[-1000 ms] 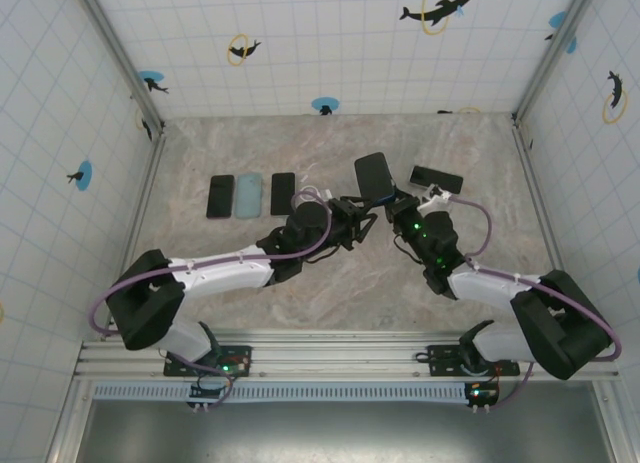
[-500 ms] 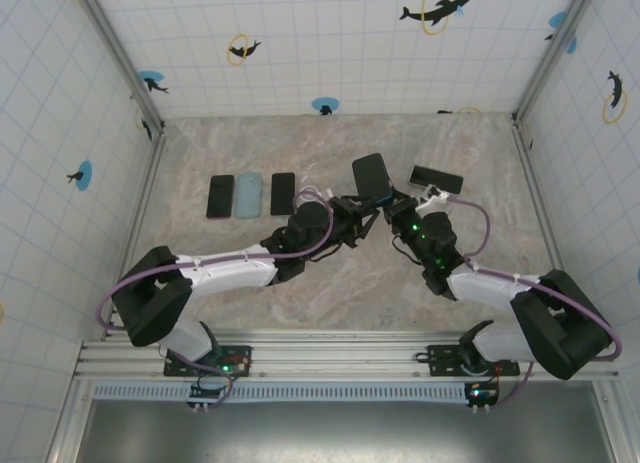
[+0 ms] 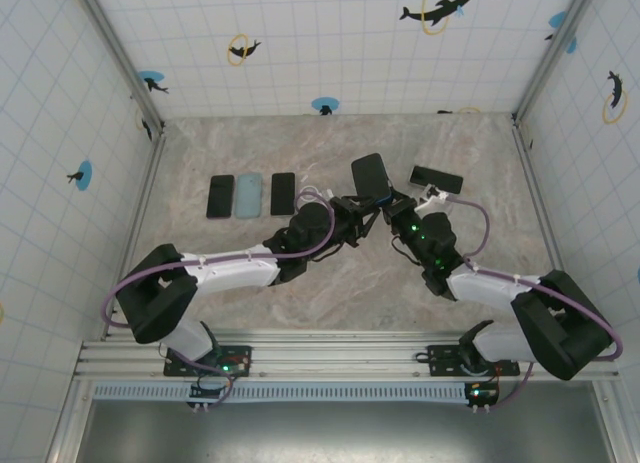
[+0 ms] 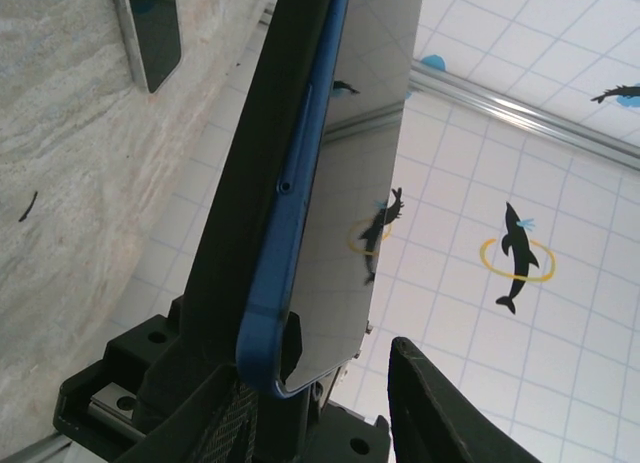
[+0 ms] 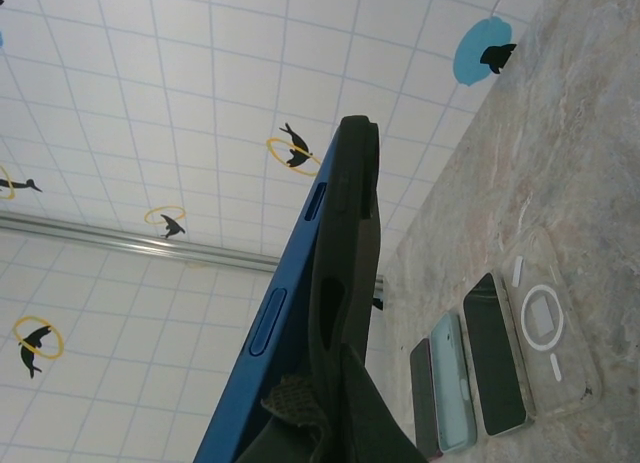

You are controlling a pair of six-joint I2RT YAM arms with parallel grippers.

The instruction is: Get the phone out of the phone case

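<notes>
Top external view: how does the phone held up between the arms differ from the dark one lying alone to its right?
The held phone is raised and tilted, gripped by the right pincer; the lone phone lies flat, untouched. The held phone has a blue rim inside a black case; the lone phone has a silvery rim and no case. Both are dark, glossy slabs.
</notes>
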